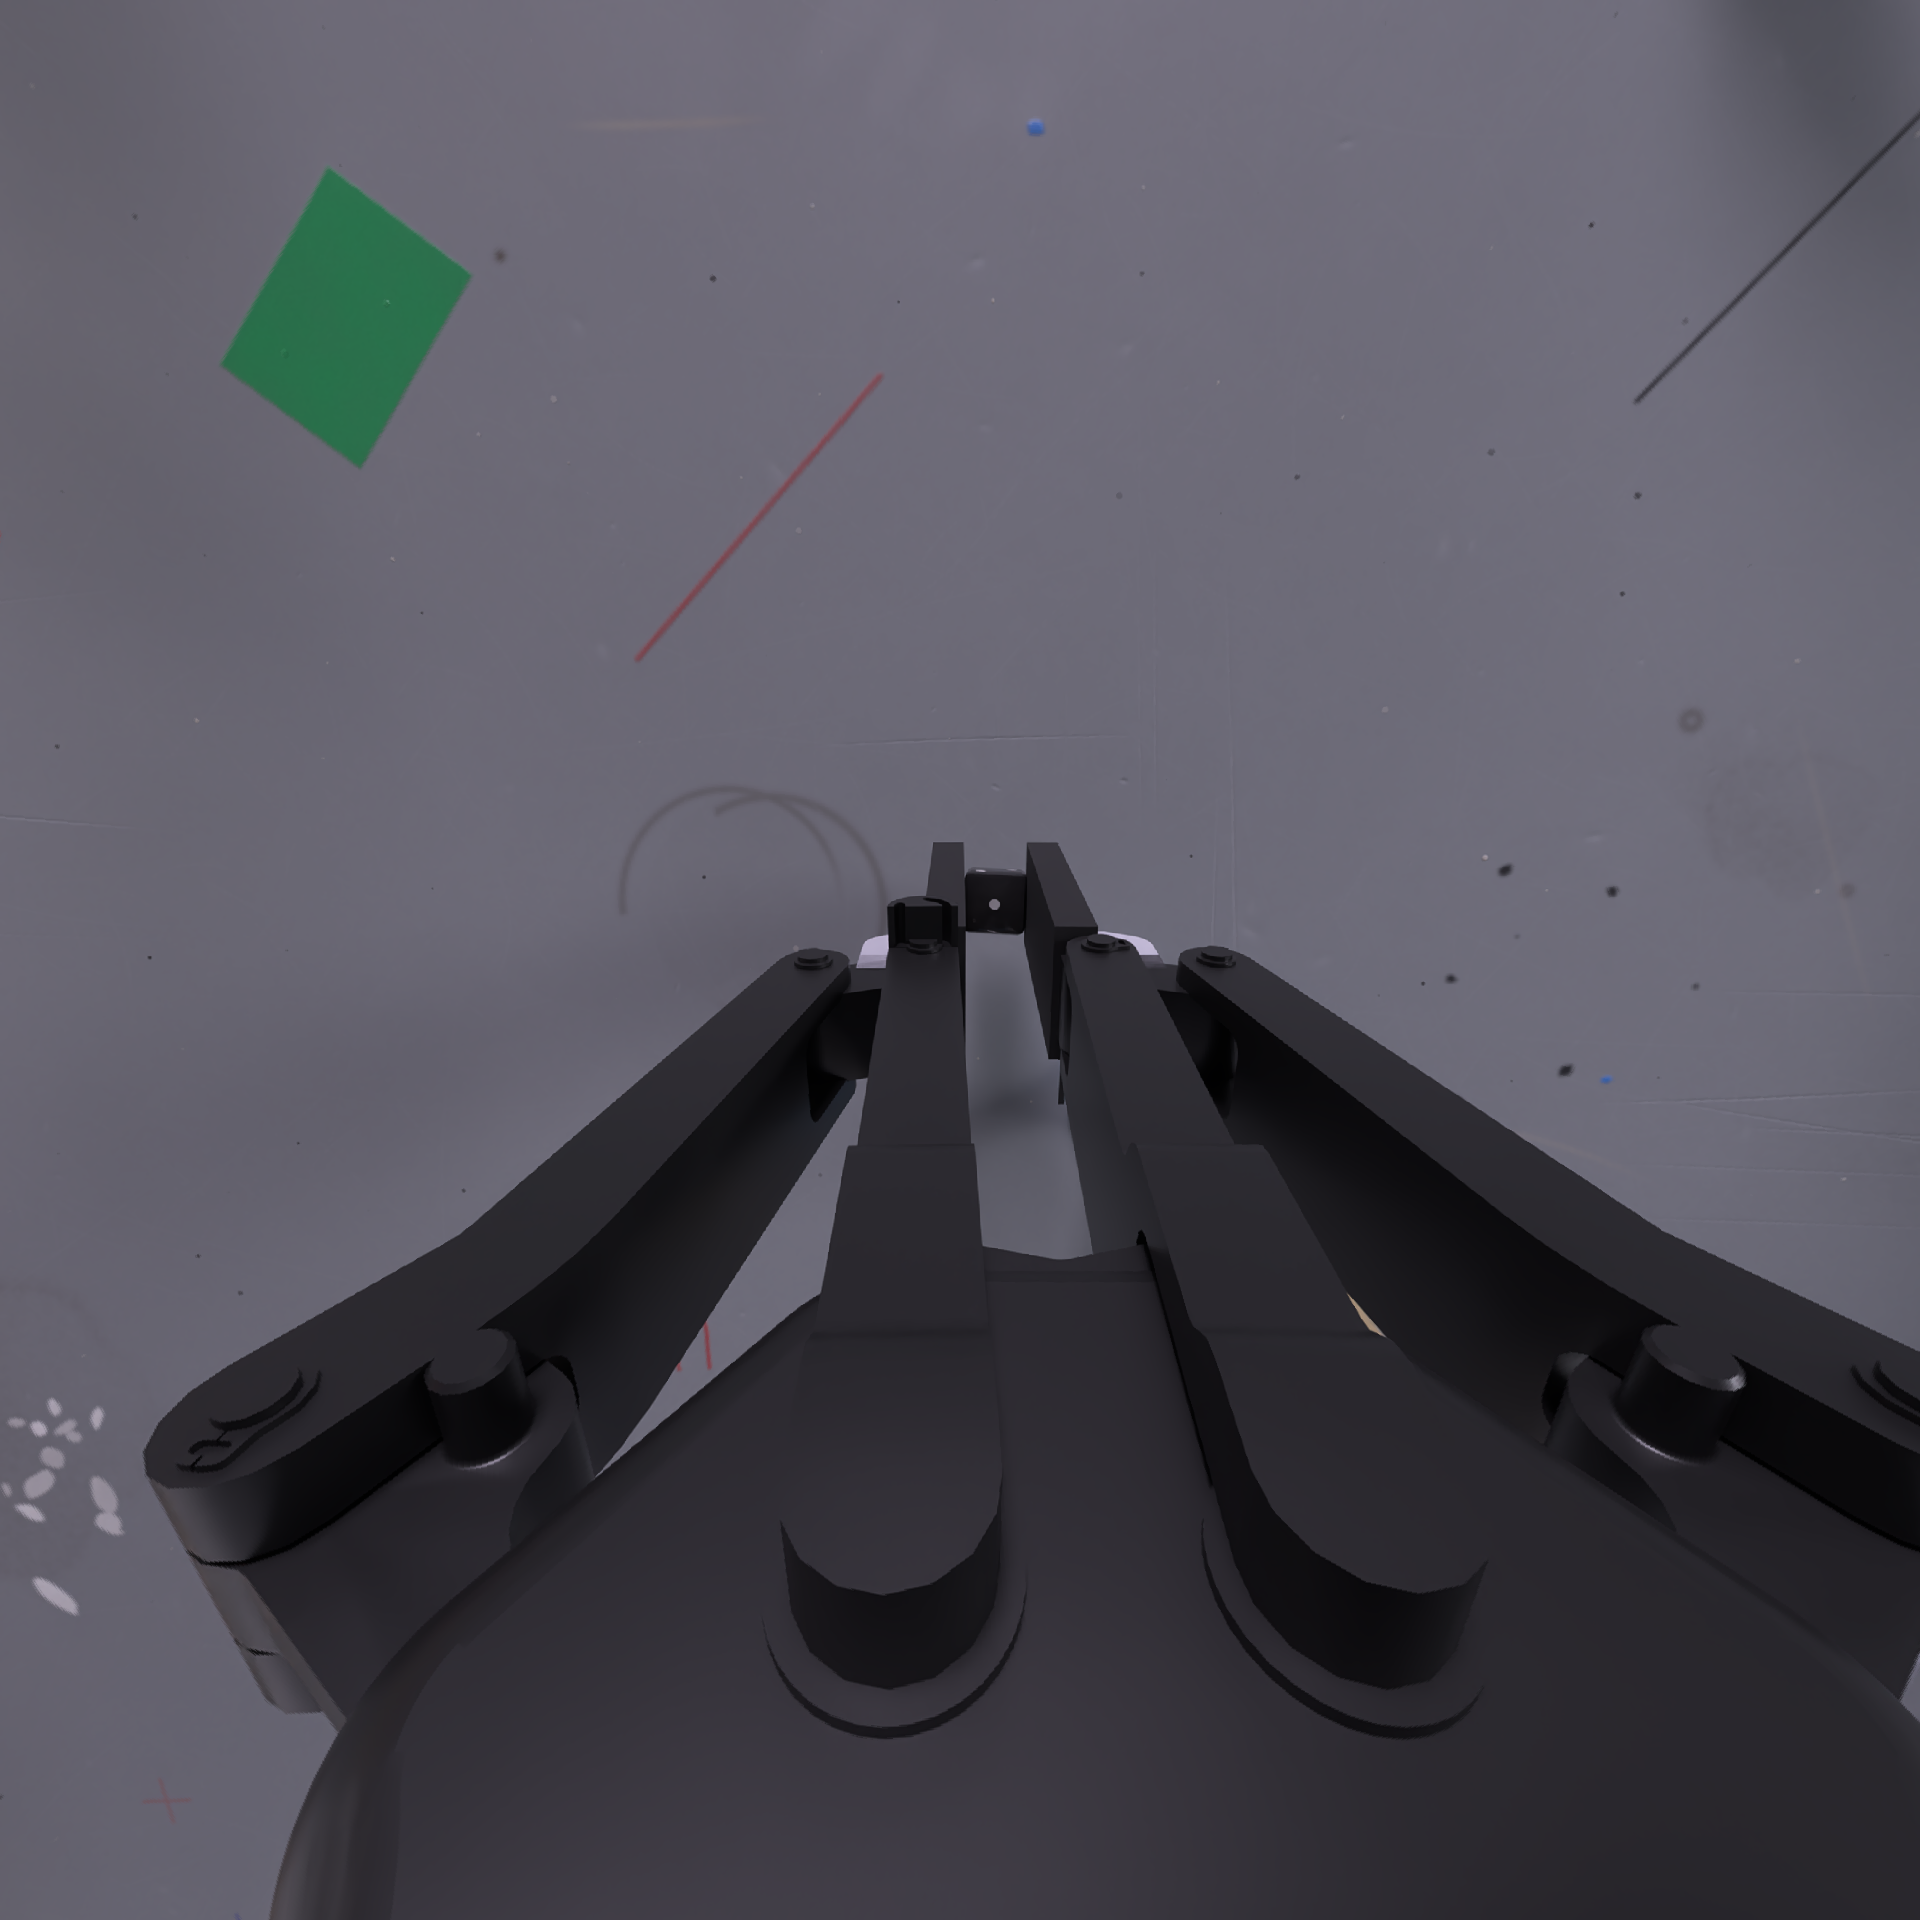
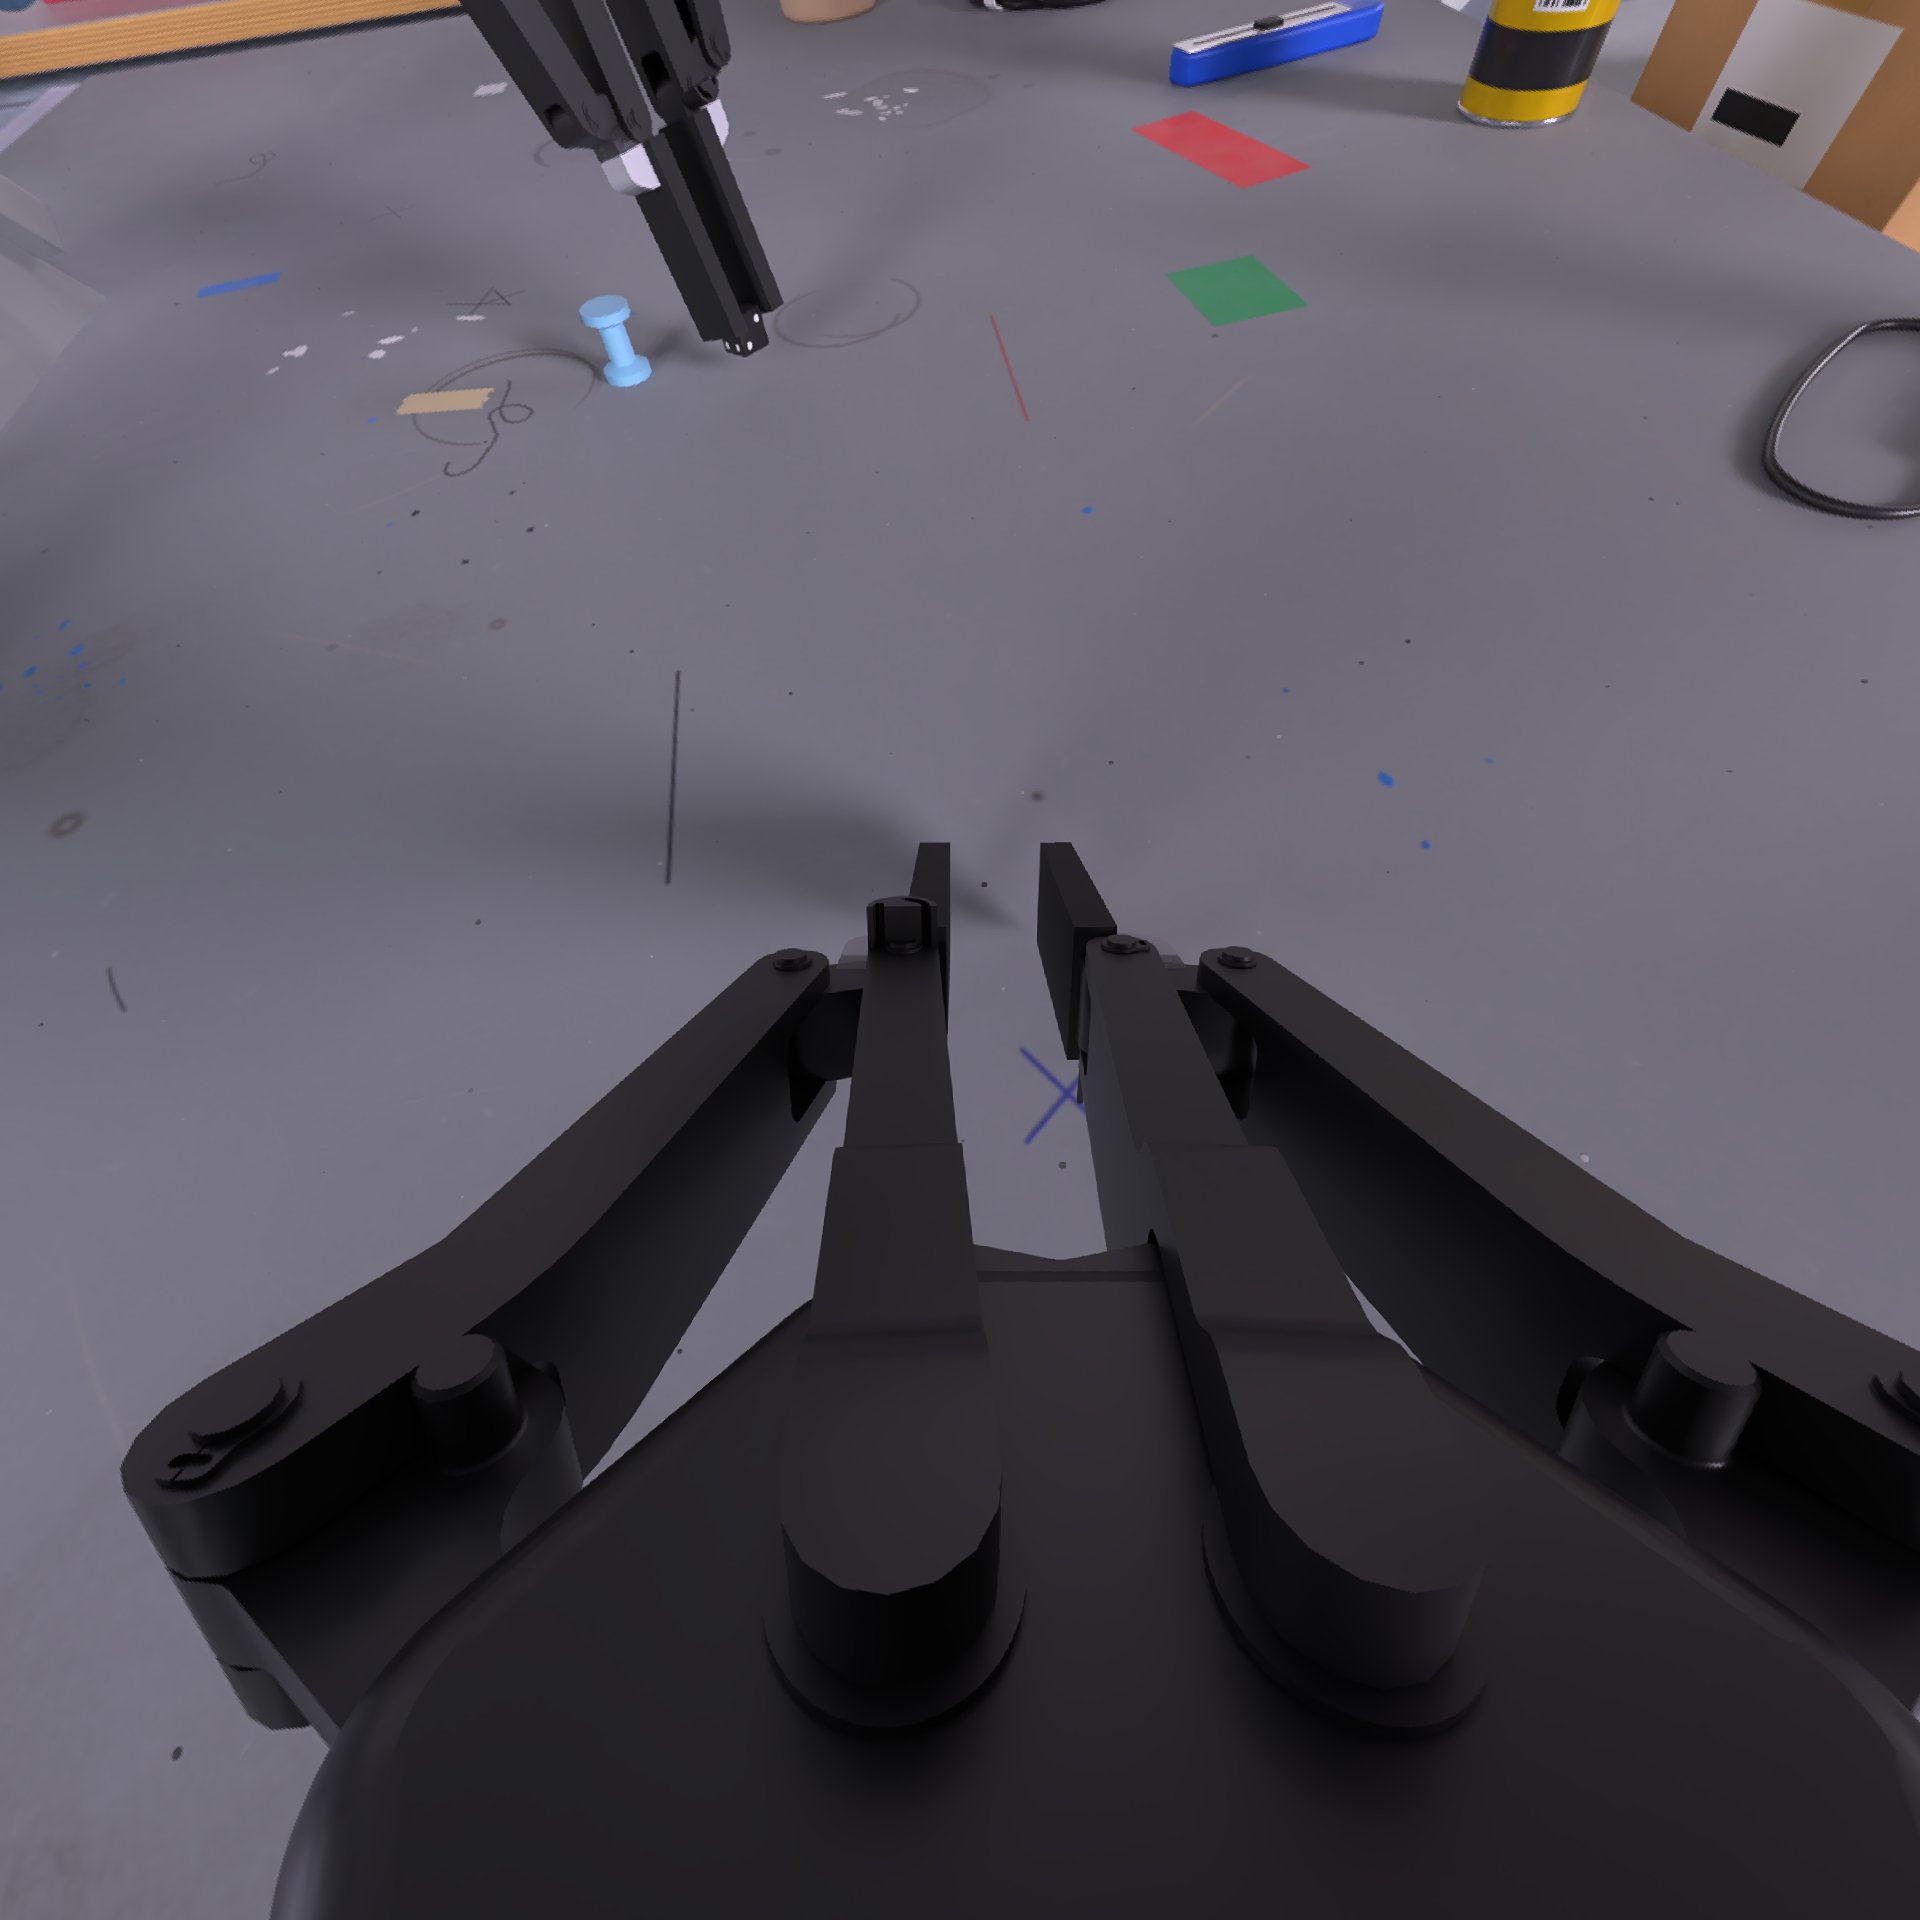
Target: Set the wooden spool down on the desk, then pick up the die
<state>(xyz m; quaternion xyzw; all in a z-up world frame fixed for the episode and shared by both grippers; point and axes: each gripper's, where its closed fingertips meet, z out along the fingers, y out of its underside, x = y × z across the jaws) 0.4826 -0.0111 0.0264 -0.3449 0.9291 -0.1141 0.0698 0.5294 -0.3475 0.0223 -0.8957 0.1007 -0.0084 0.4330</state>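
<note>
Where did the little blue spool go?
The blue spool is in the right wrist view, top left, standing tilted on the grey desk, just left of the left gripper, which pinches the black die.

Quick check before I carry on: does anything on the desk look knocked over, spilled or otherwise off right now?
Nothing stands out. The light blue spool stands on the desk, slightly tilted, beside the left gripper, which is closed on the black die. The right gripper is empty. The marks on the desk are paint flecks and scuffs, not spills.
</note>
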